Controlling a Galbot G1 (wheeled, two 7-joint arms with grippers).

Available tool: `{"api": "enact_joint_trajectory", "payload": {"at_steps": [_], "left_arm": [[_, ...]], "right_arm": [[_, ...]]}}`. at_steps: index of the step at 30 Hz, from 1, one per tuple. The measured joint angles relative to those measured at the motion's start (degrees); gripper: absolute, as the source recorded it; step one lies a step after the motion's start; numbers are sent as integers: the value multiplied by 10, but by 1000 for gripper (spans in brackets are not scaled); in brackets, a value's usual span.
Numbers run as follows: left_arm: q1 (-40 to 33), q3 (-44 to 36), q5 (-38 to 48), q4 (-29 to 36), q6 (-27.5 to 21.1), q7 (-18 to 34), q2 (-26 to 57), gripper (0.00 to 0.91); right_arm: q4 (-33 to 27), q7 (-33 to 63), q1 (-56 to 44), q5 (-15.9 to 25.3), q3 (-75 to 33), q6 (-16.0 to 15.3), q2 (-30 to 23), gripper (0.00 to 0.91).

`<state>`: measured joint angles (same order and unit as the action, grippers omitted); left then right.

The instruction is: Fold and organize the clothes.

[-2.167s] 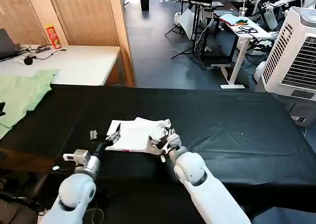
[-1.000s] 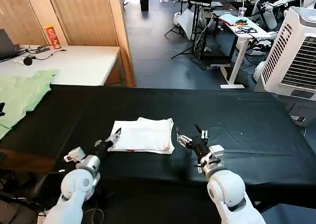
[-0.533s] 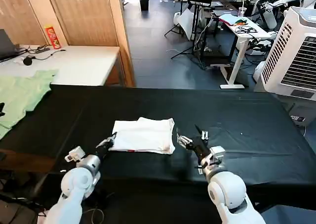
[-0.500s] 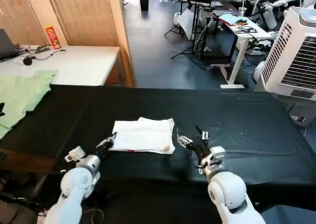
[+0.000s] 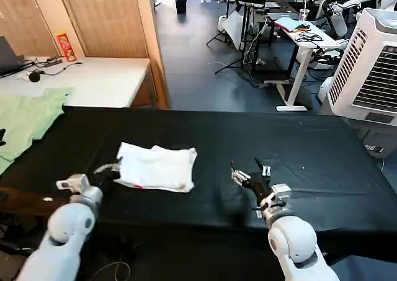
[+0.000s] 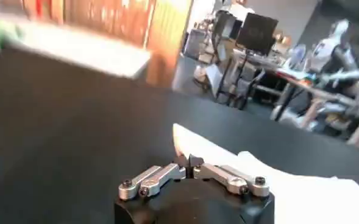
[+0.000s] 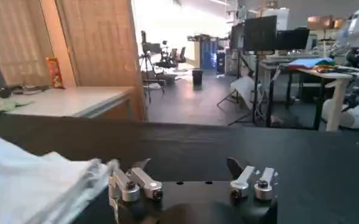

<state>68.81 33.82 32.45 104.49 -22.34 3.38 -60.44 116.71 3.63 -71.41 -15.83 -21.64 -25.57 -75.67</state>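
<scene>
Black cloth table [image 5: 310,138] (workshop behind) bears folded T-shirt [image 5: 158,167]

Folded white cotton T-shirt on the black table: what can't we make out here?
- Folded white cotton T-shirt: its print is folded inside; a red fleck shows at the near edge, head view.
- Left pincer: fingertips meet at the shirt's corner, but its own body hides whether fabric is pinched, left wrist view.
- Shirt's far side: cut off by the frame edge, right wrist view.
</scene>
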Motion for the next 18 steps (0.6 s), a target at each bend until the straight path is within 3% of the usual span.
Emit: {"api": "enact_joint_trajectory", "payload": {"at_steps": [11, 18], "left_arm": [[9, 74, -71, 57, -4, -15, 179, 0], [23, 47, -77, 140, -34, 4, 180, 0]], "right_arm": [[-8, -2, 5, 0, 1, 0, -5, 878], [-3, -7, -7, 12, 0, 0, -8, 878]]}}
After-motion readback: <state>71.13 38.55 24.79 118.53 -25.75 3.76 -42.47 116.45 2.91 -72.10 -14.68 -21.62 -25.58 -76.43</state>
